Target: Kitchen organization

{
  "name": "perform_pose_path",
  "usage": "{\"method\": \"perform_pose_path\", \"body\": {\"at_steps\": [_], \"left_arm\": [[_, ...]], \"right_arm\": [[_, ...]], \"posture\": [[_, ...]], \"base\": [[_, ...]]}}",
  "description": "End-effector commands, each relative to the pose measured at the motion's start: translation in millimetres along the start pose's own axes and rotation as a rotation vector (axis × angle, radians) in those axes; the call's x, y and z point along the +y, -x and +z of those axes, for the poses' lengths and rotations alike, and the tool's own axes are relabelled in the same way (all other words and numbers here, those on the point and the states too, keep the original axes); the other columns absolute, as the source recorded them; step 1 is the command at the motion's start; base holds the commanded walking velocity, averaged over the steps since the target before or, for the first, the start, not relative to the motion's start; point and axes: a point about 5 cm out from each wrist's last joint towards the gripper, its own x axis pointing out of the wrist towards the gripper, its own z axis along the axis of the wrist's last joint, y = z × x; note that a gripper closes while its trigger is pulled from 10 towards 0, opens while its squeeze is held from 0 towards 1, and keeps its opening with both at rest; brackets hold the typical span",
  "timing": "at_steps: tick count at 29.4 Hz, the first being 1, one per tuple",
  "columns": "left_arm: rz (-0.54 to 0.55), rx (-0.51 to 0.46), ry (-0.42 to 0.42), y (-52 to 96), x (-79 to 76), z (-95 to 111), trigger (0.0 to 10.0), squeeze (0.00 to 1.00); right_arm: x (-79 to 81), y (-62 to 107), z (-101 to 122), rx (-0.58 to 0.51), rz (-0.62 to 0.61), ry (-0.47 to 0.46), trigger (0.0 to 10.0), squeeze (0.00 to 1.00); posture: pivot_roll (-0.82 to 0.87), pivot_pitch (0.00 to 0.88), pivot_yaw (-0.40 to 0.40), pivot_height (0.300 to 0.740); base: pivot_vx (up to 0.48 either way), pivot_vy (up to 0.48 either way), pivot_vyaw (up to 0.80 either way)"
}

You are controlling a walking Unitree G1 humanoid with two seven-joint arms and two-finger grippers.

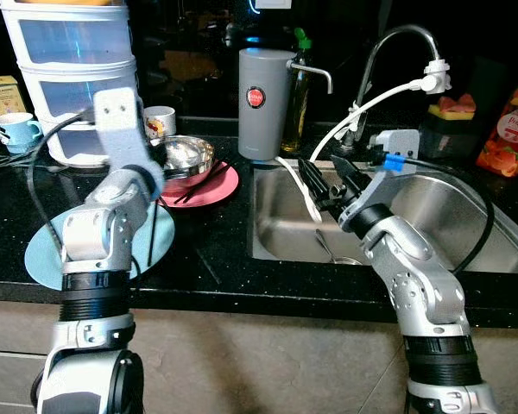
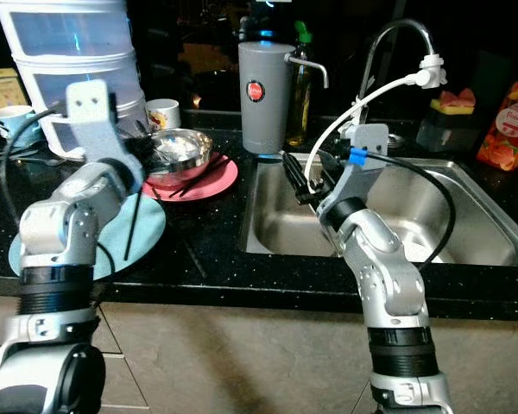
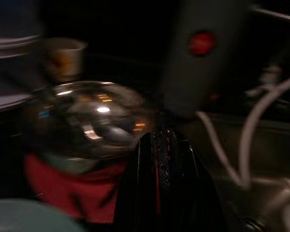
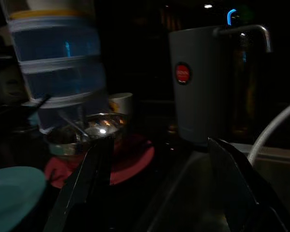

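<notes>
Kitchen clutter is what I'm sorting, and nearest me a flat pale-blue round plate point(image 1: 47, 250) lies at the counter's front edge, under my left arm. My left gripper point(image 3: 159, 159) has its fingers pressed together on a dark chopstick, just in front of the shiny steel bowl point(image 1: 186, 155), which sits on a round pink plate point(image 1: 220, 185) with dark chopsticks point(image 1: 198, 184). I reckon a careless forward push could knock that bowl off the plate. My right gripper point(image 1: 328, 183) hovers over the stainless sink basin point(image 1: 449, 207), jaws spread wide, empty. Its fingers are close to the white hose point(image 1: 375, 99); snagging it is my worry. Behind stands a tall grey dispenser point(image 1: 263, 103).
</notes>
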Motion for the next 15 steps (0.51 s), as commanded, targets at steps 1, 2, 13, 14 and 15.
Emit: {"method": "perform_pose_path", "body": {"at_steps": [1, 2, 13, 14, 15], "left_arm": [[-0.107, -0.042, 0.012, 4.1, -15.7, 3, 10.0, 0.0], [-0.107, -0.042, 0.012, 4.1, -15.7, 3, 10.0, 0.0], [-0.492, -0.114, 0.146, 11.5, -58.5, 12, 10.0, 0.0], [-0.522, -0.123, 0.163, 12.0, -60.7, 14, 10.0, 0.0], [-0.548, -0.131, 0.185, 12.3, -62.4, 16, 10.0, 0.0]], "right_arm": [[10.1, 2.8, 5, -0.017, 0.082, -0.037, 10.0, 0.0], [10.1, 2.8, 5, -0.017, 0.082, -0.037, 10.0, 0.0], [43.6, 14.0, 1, 0.009, 0.334, -0.17, 10.0, 0.0], [46.8, 16.4, 0, 0.017, 0.361, -0.172, 10.0, 0.0], [50.6, 19.3, -1, 0.026, 0.395, -0.175, 10.0, 0.0]], "posture": [[0.08, 0.094, -0.027, 0.74], [0.08, 0.094, -0.027, 0.74], [0.07, 0.102, -0.03, 0.74], [0.07, 0.102, -0.03, 0.74], [0.06, 0.104, -0.028, 0.74]], "base": [[0.0, 0.0, 0.0], [0.0, 0.0, 0.0], [0.0, 0.0, 0.0], [0.0, 0.0, 0.0], [0.0, 0.0, 0.0]]}}
